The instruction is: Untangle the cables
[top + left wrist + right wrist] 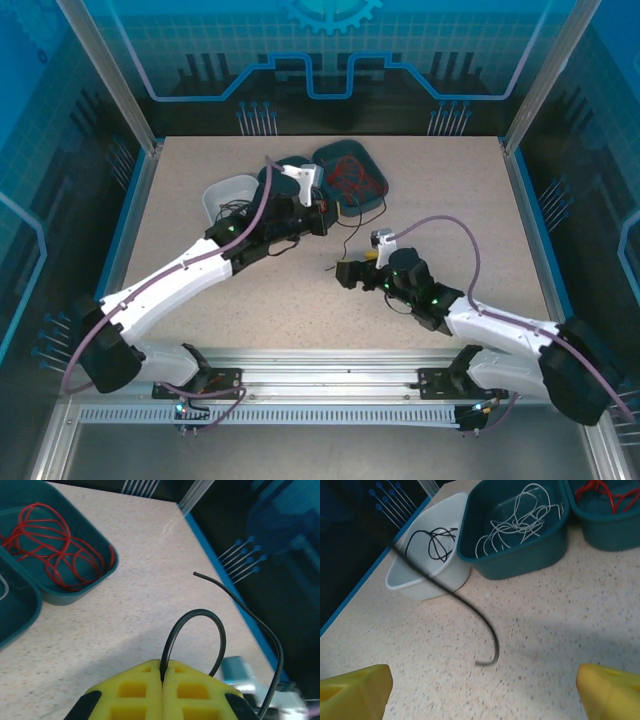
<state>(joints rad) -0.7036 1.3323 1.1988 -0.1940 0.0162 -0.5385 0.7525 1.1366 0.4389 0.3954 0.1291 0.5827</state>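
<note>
My left gripper [162,675] is shut, its yellow pads pinching a black cable [199,613] that arches up and trails off to the right, with one free end in the air. From above, that gripper [320,217] hangs near the bins and the black cable [346,243] dangles from it toward my right gripper [349,272]. The right gripper [482,700] is open, its yellow fingertips [355,690] wide apart, and the cable's curled lower end [490,655] hangs just ahead of them, touching neither. More red cables [55,550] lie in a teal bin.
A white bin [427,587] holds black cables, a teal bin [520,560] holds whitish cables, and a second teal bin [605,535] holds red ones. They stand together at the table's back [350,172]. Bare speckled tabletop [450,220] lies to the right and in front.
</note>
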